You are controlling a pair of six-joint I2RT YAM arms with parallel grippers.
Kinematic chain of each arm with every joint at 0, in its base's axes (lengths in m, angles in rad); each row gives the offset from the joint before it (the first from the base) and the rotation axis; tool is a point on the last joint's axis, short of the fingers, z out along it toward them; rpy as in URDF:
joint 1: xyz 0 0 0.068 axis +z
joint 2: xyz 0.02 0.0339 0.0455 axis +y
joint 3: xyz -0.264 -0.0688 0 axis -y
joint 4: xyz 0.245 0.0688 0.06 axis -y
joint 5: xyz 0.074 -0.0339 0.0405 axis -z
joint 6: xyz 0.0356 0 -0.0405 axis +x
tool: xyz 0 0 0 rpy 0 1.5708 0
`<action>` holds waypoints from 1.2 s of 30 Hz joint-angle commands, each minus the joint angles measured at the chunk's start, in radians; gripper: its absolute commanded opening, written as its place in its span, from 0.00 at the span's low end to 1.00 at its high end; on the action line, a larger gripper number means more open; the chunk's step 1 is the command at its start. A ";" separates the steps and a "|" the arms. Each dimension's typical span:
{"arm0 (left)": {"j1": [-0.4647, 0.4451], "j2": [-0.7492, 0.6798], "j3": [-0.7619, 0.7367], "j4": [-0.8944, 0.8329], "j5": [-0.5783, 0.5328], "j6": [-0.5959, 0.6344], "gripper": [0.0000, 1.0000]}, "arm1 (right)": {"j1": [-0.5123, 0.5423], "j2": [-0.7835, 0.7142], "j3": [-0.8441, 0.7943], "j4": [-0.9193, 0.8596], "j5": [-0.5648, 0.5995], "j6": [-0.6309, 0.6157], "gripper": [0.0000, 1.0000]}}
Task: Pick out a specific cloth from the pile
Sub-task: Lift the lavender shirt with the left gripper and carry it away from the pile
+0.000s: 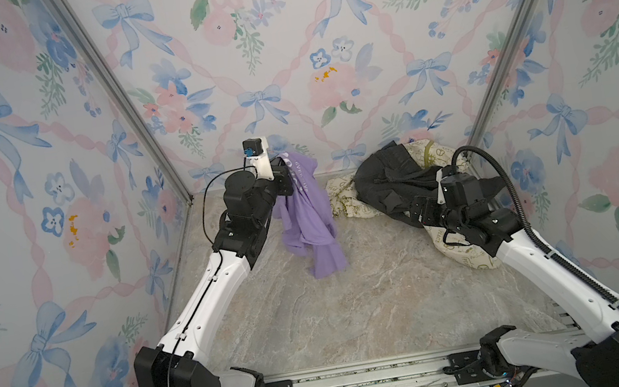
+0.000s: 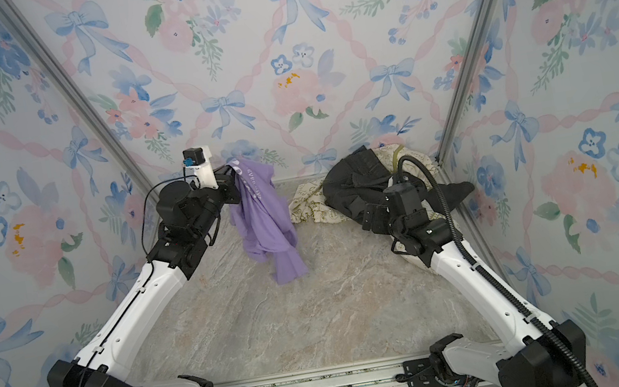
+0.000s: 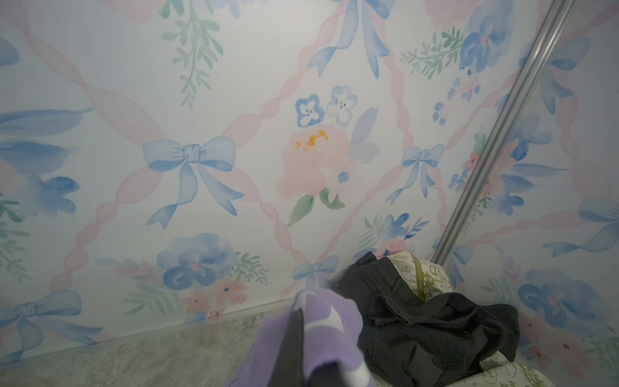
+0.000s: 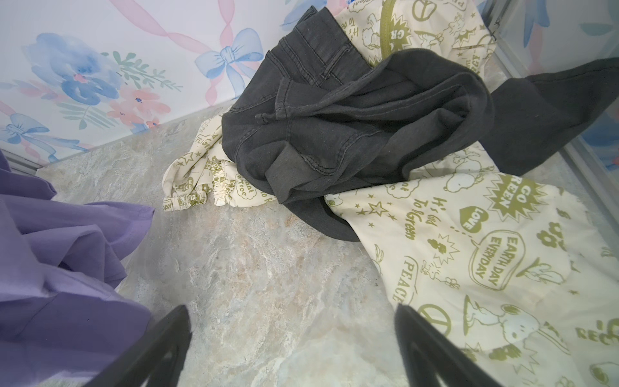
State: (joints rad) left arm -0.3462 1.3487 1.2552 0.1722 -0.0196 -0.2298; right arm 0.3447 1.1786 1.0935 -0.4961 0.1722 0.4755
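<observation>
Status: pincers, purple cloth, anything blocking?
Left pincer shut on purple cloth, held up, apart from pile. Right pincer open, empty, at pile's edge. Nothing in the way.

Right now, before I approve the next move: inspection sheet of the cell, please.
Surface: marble-pattern table, bare between the clothes.
Job's things: purple cloth hangs from the left gripper, apart from the pile; the pile is a black garment on a cream cloth, far right corner.
Clutter: nothing seen.
Grippers: left gripper shut on the cloth; right gripper open, empty, beside the pile.
Cables: black cable loops off the left arm; corrugated conduit arches over the right arm.
Surroundings: floral walls, metal frame posts.
</observation>
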 commanded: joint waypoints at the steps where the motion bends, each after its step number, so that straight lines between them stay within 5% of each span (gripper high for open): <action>1: 0.029 -0.046 -0.040 -0.004 -0.032 -0.076 0.00 | 0.012 0.025 0.037 0.014 -0.018 -0.023 0.97; 18: 0.244 0.018 -0.131 -0.069 0.002 -0.364 0.00 | 0.007 0.158 0.124 0.021 -0.092 -0.100 0.97; 30: 0.336 0.290 0.411 -0.069 0.044 -0.291 0.00 | -0.026 0.301 0.268 0.048 -0.173 -0.110 0.97; 36: 0.345 0.283 0.558 -0.069 0.038 -0.181 0.00 | -0.037 0.294 0.255 0.062 -0.181 -0.110 0.97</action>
State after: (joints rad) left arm -0.0059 1.6638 1.7725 0.0521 0.0086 -0.4950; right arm 0.3180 1.4784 1.3342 -0.4511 0.0063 0.3801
